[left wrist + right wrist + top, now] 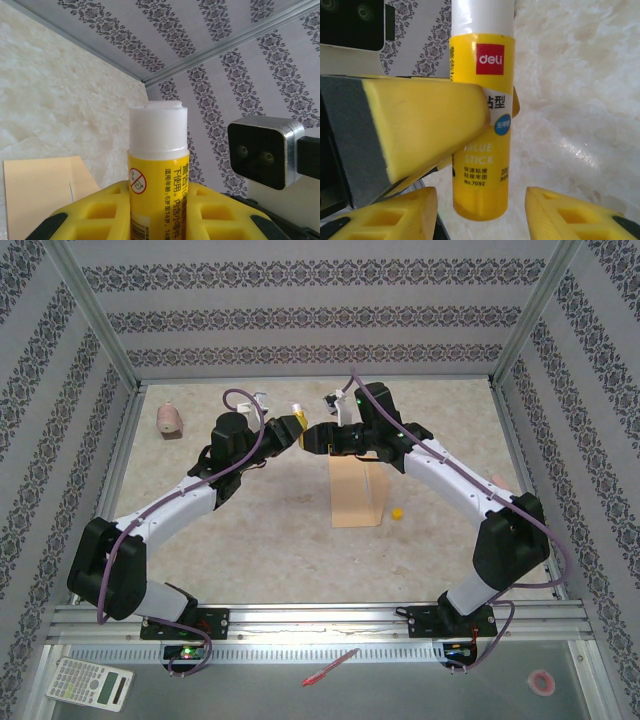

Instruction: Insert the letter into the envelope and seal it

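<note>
Left gripper [159, 212]: clamped on glue stick [157, 150], white tip bare.
Right gripper [482, 212]: jaws apart, straddling stick's base, gaps both sides.
Envelope [355, 492]: just near of both grippers.

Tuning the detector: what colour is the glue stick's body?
Yellow on the glue stick, white top, red logo; best in right wrist view.
</note>
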